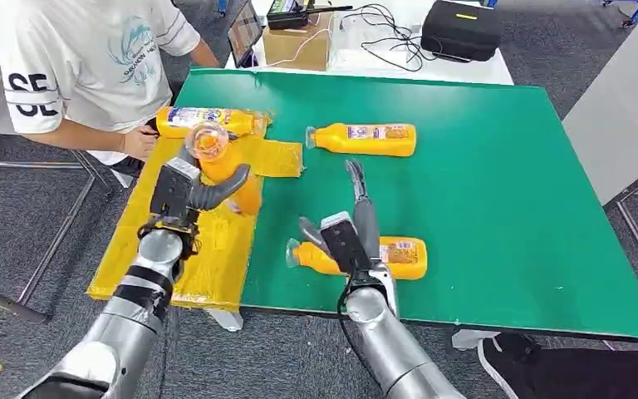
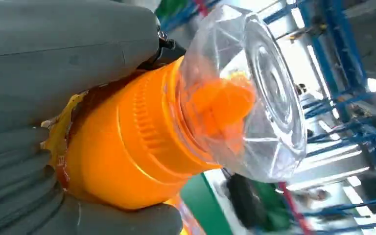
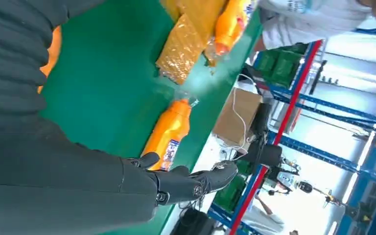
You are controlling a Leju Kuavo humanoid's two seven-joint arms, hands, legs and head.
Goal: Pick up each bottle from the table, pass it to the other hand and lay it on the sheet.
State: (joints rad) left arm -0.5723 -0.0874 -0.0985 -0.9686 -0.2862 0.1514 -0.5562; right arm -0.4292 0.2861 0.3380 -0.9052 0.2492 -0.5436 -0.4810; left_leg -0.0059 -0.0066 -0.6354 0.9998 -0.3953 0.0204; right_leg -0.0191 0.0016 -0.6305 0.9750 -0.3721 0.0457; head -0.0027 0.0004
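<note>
Head view: a green counter [image 1: 498, 199] stands on grey carpet, with a yellow sheet [image 1: 208, 258] laid over its left end. Beyond the counter sits a white table bearing a cardboard box [image 1: 297, 43] and a black case [image 1: 462, 29]. A person [image 1: 91, 58] in a white shirt sits at the sheet's far-left corner, one hand at its edge. One bottle [image 1: 208, 121] lies on the far end of the sheet. A second bottle [image 1: 367, 139] lies on the bare green just right of the sheet, cap toward it. A third bottle [image 1: 382, 256] lies further right of the sheet, near the counter's near edge. The left hand [image 1: 189, 189] grips a fourth bottle [image 1: 226, 170] above the sheet, clear cap pointing up toward the camera. The right hand [image 1: 350, 233] hovers over the third bottle, fingers spread and straight, holding nothing; whether it touches the bottle cannot be told.

Left wrist view: the left hand's thumb and fingers [image 2: 127, 220] wrap the orange neck of the held bottle [image 2: 142, 142], below its clear cap [image 2: 254, 93]. Blue racking shows behind.

Right wrist view: the right hand's dark fingers [image 3: 200, 180] reach out open over the green counter [image 3: 107, 98]. Past them lies the second bottle [image 3: 169, 132], then the sheet [image 3: 183, 46]. Blue shelving fills the room beyond.
</note>
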